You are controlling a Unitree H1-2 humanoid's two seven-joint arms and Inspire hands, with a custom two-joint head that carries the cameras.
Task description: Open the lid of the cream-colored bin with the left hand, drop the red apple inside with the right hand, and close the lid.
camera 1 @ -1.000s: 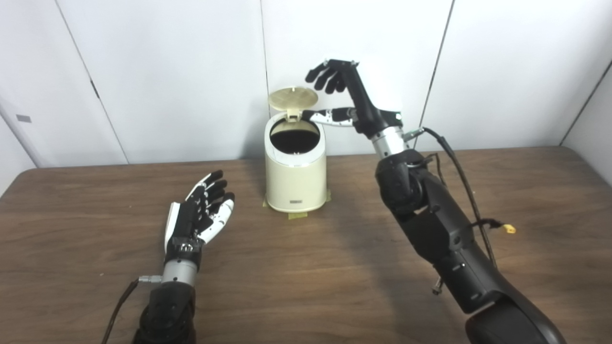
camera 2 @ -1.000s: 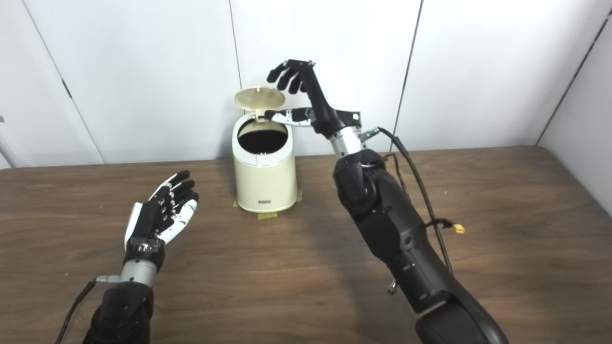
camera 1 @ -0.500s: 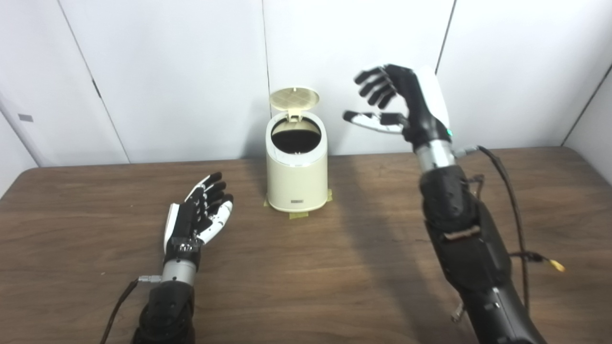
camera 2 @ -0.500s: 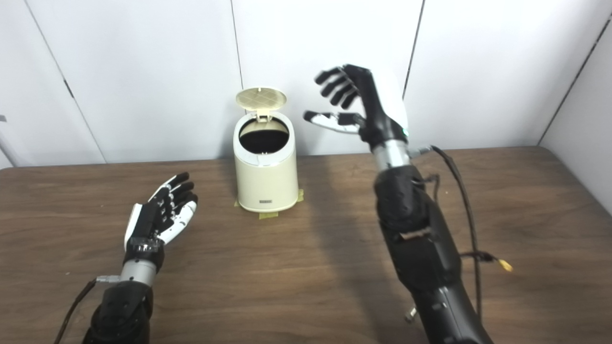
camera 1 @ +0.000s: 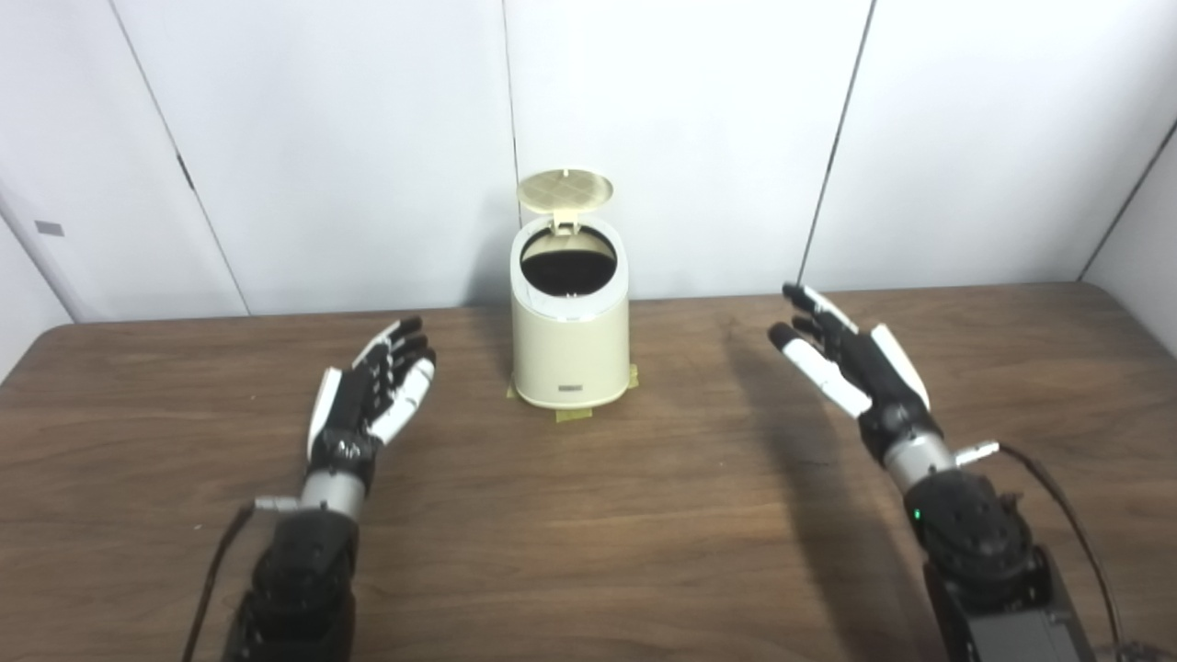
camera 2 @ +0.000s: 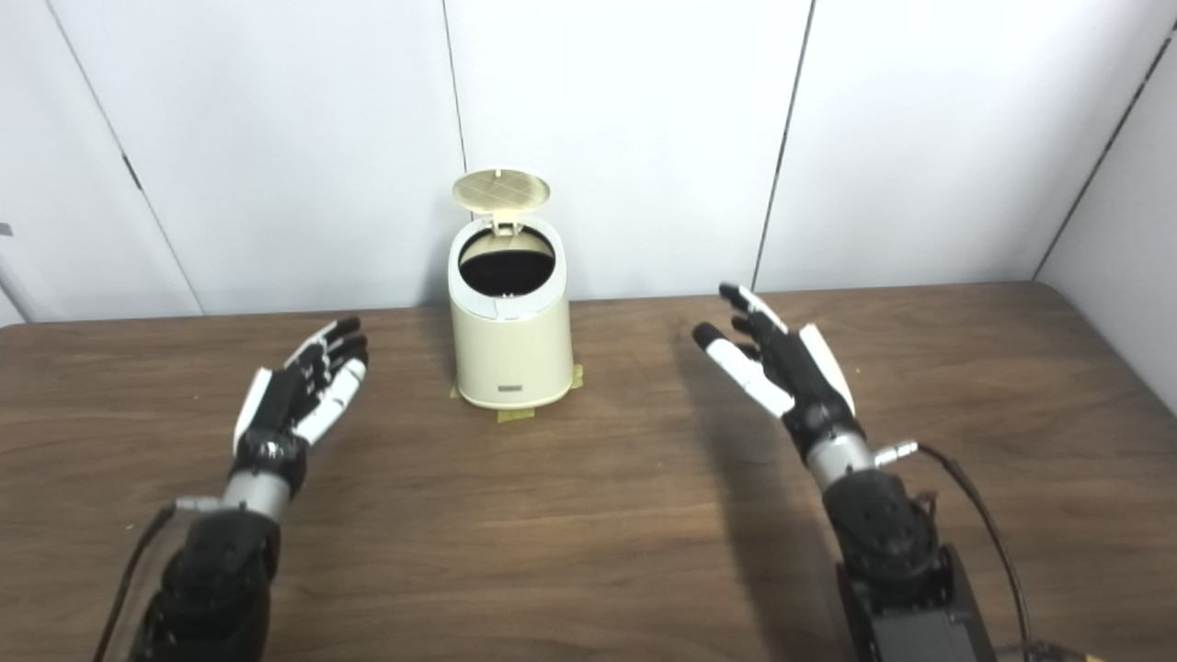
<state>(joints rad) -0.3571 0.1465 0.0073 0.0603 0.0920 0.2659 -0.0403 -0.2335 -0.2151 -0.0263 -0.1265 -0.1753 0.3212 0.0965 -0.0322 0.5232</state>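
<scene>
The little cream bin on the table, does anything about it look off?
Only that the bin stands with its lid flipped up, while both hands are open and away from it. Tape shows at its base. No apple is visible.

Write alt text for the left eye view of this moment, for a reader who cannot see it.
A cream-colored bin stands on a wooden table with its lid flipped up. The left robot hand and right robot hand are open and empty on either side of it. No apple is visible.
</scene>
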